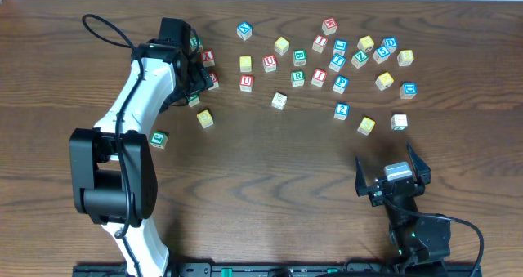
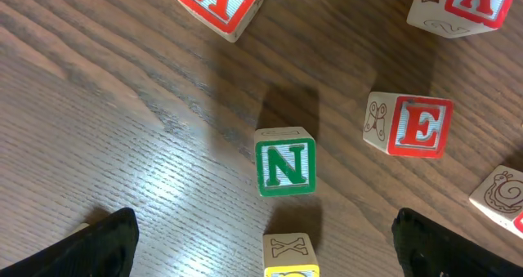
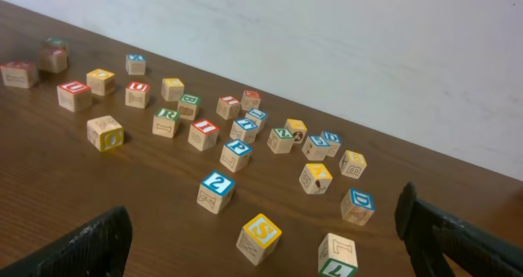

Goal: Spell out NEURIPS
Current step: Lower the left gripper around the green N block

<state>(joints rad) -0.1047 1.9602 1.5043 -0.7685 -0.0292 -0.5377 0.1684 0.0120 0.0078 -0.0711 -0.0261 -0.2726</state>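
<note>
Dozens of small wooden letter cubes lie loose over the far half of the brown table (image 1: 245, 203), none of them touching.

The left gripper (image 1: 194, 71) hangs over the far-left cluster with its jaws spread wide and nothing held. In its wrist view the N cube (image 2: 284, 163), green face up, stands flat on the wood. It is just beyond the two dark fingertips (image 2: 106, 244) and roughly midway between them, and neither touches it. The red E cube (image 2: 421, 127) sits to the right of it, clearly apart. A red A cube (image 2: 221, 1) lies farther off to the left, and a yellow-edged cube (image 2: 290, 256) sits just on the near side of the N.

The right gripper (image 1: 392, 177) is at the near right, well apart from every cube. Its jaws are also wide open and empty. Nearest to it is the yellow S cube (image 3: 260, 232) (its letter reads clearly only from the wrist camera). Farther off, four cubes run in a loose line from left to right: the red U cube (image 1: 247, 82), the green R cube (image 1: 297, 78), the red I cube (image 1: 319, 77) and the blue P cube (image 1: 341, 83). A pale cube (image 1: 279, 100) sits just on the near side of that line.
</note>
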